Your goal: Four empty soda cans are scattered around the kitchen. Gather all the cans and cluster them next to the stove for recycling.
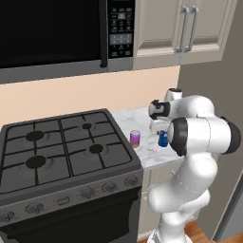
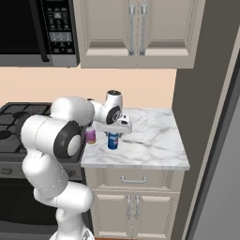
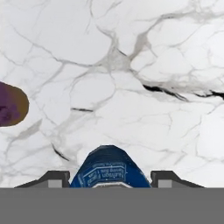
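A white robot arm reaches over a marble counter (image 2: 154,136) beside the stove (image 1: 57,147), its gripper (image 3: 111,179) straddling a blue can (image 3: 108,168) that stands upright directly under the hand. In the hand view the two dark fingertips (image 3: 54,177) rise at roughly seven and five o'clock with the can's blue body between them at six o'clock, so the can's long axis runs along the line of the gripper and the jaws sit to either side of its round wall. The jaws stand part-way apart, about as wide as the can; whether the pads are pressing on it or merely flanking it cannot be told from these frames.

A purple-pink can (image 1: 135,138) stands upright on the same counter, just beside the stove's edge; in the hand view it shows as a dark purple round at nine o'clock. In the right base view it stands at about ten o'clock from the blue can, near it but apart, and closer to the range.

The coming move appears to turn on that line: the blue can looks to be either just set down or about to be let go next to its neighbour.

Both cans are small smooth cylinders with silvery tops, likely light and easily tipped. The counter is glossy white stone with grey veins; the stove is black, with grated burners and front knobs
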{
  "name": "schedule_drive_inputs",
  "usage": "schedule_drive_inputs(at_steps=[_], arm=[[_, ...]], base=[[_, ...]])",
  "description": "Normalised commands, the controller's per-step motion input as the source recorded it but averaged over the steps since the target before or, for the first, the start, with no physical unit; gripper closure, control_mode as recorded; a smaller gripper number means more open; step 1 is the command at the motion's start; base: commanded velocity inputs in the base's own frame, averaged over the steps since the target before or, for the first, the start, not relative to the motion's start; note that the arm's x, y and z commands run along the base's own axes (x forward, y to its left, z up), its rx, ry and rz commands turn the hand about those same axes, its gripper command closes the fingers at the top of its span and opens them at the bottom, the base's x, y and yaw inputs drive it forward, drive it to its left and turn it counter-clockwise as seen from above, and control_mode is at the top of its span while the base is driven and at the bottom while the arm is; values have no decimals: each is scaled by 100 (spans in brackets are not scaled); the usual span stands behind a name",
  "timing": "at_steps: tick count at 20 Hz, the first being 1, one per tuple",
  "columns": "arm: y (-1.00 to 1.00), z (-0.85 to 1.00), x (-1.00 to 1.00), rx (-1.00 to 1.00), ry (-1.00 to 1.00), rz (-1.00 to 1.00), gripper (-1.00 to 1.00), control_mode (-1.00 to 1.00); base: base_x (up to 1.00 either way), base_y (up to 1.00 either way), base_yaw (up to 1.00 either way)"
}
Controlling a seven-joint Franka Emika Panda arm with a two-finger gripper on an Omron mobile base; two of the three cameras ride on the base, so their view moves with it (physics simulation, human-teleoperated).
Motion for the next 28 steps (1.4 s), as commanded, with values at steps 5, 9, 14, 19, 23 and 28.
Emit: schedule_drive_inputs(at_steps=[5,9,14,19,23,28], arm=[[45,0,-13,1,0,-4,100,-100],[38,0,-20,3,0,-6,100,-100],[33,0,-17,2,0,-8,100,-100],[28,-1,-3,0,1,-6,100,-100],[32,-1,0,0,3,-5,100,-100],[15,-14,22,0,0,-8,100,-100]], base=[[0,0,0],[0,0,0],[0,0,0],[0,0,0],[0,0,0],[0,0,0]])
